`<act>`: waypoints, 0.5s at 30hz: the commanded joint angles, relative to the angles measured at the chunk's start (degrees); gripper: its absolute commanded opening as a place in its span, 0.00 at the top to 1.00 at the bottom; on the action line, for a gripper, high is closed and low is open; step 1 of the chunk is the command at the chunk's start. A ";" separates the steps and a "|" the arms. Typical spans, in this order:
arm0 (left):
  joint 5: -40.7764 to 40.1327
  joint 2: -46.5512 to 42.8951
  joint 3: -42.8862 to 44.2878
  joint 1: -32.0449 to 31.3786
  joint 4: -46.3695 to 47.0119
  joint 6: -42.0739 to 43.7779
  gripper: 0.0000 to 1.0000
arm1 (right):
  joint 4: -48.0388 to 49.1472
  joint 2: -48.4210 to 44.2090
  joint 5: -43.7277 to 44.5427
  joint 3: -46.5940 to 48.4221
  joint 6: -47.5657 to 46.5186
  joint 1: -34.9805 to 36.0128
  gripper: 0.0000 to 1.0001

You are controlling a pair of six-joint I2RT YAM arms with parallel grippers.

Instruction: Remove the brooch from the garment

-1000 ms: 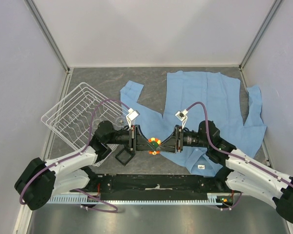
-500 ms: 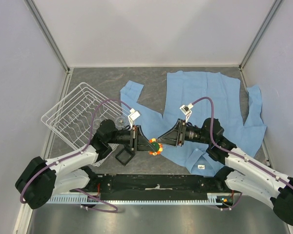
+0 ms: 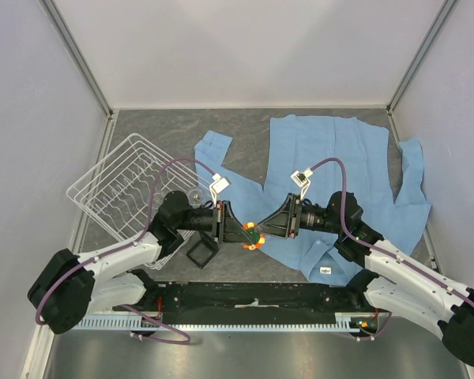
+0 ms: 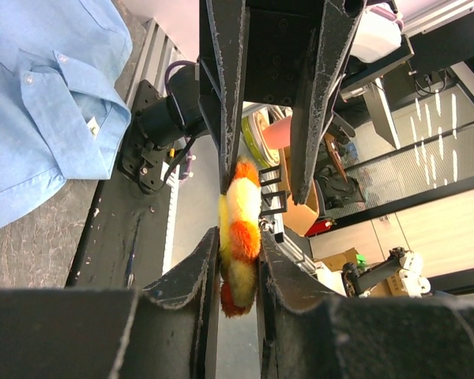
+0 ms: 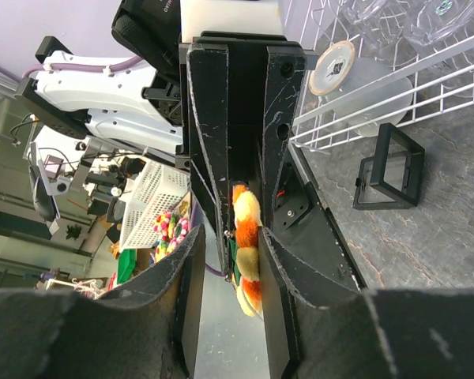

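Right gripper (image 5: 233, 241) turned — jaws apart astride one brooch (image 4: 238, 225), left gripper (image 4: 238, 243) clamping it

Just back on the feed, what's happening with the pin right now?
The left gripper is clamped on the flower brooch, holding it in the air beside the blue shirt, with no cloth attached to it. The right gripper faces it tip to tip, its jaws straddling the brooch but not pressed on it.
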 commanded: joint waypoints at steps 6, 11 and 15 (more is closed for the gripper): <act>1.30 1.47 3.45 0.47 4.47 -1.31 0.98 | 0.57 -0.15 -1.25 -0.57 -2.16 0.75 0.63; 1.83 1.47 4.07 0.65 4.29 -1.40 0.98 | 0.03 -0.41 -1.69 -1.18 -2.87 0.75 0.68; 1.57 1.20 3.99 0.74 4.38 -1.40 0.98 | 0.03 -1.02 -1.60 -1.53 -3.39 0.75 0.70</act>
